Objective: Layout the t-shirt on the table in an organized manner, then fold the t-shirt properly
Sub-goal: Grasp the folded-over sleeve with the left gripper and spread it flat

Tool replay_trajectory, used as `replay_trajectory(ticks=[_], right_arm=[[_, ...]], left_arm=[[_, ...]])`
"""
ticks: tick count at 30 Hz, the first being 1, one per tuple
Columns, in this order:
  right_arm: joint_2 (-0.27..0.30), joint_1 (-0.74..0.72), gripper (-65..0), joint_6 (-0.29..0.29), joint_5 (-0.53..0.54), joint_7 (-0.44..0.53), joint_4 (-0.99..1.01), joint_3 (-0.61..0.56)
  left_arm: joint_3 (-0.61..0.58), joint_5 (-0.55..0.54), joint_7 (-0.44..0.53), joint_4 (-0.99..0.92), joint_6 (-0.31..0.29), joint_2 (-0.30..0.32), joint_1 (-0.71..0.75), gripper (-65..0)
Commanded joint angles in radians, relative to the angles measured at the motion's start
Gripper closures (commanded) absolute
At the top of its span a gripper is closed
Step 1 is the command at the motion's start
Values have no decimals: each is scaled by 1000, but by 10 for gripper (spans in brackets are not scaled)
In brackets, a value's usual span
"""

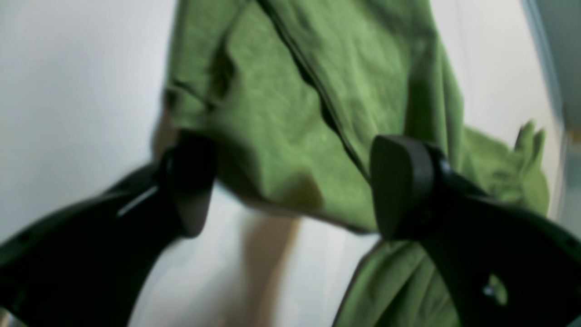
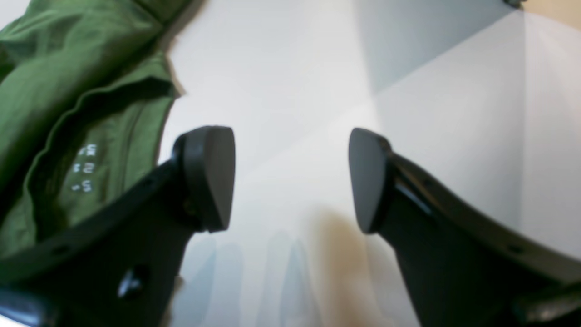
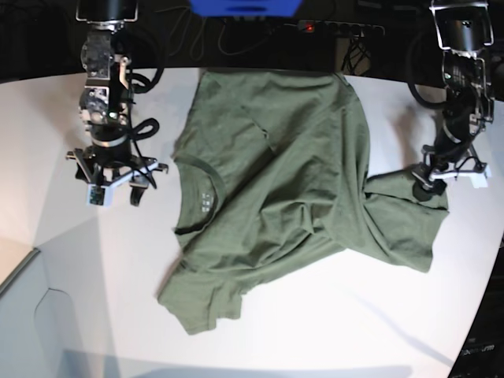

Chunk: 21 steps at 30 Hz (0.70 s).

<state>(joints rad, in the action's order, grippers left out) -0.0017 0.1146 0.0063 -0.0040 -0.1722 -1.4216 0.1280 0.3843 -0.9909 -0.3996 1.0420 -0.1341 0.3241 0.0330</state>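
The bench (image 3: 331,315) is a big smooth white top with a curved far edge, and it's way bigger than the shirt. The olive-green t-shirt (image 3: 299,173) is spread over the middle of it, running from near the far edge down toward the near side, collar facing the base view's left edge. It's pretty wrinkly, not flat at all: creases run across the body, the sleeve toward the near edge is fanned out, and the part toward the base view's right edge is bunched and folded over on itself. The ribbed neck is open, so you can see the small pale printed label (image 2: 85,168) inside the collar, blurry in the right wrist view.

The left claw (image 3: 425,187) sits at that bunched part near the base view's right edge. The left wrist view shows its fingers spread wide with green fabric hanging between and behind them, nothing pinched that I can see.

The right claw (image 3: 116,185) is over bare bench just left of the collar, also wide open and holding nothing, shirt just beside one finger (image 2: 209,177).

Behind the far edge it's dark, with cables and a power strip (image 3: 339,28) showing a red light. A grey-white box corner (image 3: 39,323) is at the near left corner.
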Motion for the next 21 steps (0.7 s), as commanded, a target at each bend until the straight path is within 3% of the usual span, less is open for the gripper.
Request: replay_trajectory(ticks=[1, 12, 18, 21], right_arm=[[2, -11, -373, 1, -1, 29, -20, 2], [2, -11, -373, 1, -1, 29, -20, 2], [2, -11, -373, 1, -1, 29, -20, 2], [2, -11, -373, 1, -1, 29, -15, 2]], left_arm=[[26, -23, 12, 19, -2, 4, -12, -512], [61, -26, 11, 206, -2, -26, -15, -512], [58, -16, 12, 199, -2, -29, -51, -513], [58, -13, 14, 102, -2, -59, -87, -513]])
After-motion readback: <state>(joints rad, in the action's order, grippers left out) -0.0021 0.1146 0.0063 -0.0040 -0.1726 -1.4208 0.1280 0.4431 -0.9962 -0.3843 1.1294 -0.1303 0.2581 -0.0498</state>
